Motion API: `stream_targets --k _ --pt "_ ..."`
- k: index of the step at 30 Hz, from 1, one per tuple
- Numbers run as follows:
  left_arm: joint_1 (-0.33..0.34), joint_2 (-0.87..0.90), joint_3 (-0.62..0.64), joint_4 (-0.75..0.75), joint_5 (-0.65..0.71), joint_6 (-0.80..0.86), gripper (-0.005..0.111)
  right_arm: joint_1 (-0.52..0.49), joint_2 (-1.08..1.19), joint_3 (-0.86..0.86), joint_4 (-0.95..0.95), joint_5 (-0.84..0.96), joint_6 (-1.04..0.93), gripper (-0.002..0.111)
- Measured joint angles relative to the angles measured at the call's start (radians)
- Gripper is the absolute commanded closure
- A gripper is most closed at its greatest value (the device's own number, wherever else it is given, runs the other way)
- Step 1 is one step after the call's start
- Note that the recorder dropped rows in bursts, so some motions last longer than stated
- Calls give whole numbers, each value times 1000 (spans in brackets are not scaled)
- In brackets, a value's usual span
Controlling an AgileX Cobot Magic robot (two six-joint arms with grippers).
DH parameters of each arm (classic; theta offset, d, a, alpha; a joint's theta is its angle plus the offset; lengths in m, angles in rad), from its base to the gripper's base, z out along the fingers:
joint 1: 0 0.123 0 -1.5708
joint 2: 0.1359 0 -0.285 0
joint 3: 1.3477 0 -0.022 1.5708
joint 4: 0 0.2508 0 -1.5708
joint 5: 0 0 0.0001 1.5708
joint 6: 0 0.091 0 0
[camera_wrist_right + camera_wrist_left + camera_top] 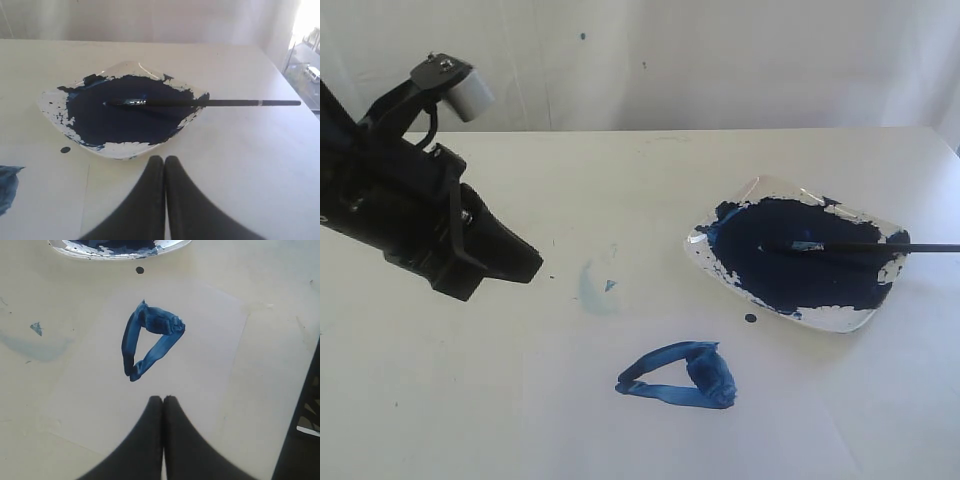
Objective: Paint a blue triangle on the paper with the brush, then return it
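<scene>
The blue triangle [678, 376] is a thick dark-blue outline on the paper [580, 425], near the front of the table. The brush [860, 246] lies flat across the paint dish [860, 316], its bristles in the navy paint and its handle sticking out past the right rim. My left gripper [528, 266] hangs shut and empty above the table, left of the triangle [150, 340]; the left wrist view shows its tips [163, 399] over the paper [205, 340]. My right gripper [164, 159] is shut on nothing, high above the table and well back from the dish [125, 148], apart from the brush [215, 103].
A pale-blue smudge [595, 290] marks the tabletop behind the paper. A small paint dot [751, 318] sits beside the dish. A white wall backs the table. The right arm does not show in the exterior view.
</scene>
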Motion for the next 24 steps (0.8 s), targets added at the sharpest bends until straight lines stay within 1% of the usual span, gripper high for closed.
stream_targets --k 3,10,13,18,24 --pt "0 0 0 0 0 0 107 -28 -13 0 -4 7 0 108" --pt "0 0 0 0 0 0 107 -132 -14 0 -9 20 0 108" --pt "0 0 0 0 0 0 107 -143 -14 0 -10 20 0 108" --pt "0 0 0 0 0 0 107 -125 -14 0 1 20 6 108" --pt "0 0 0 0 0 0 107 -40 -14 0 4 21 17 108"
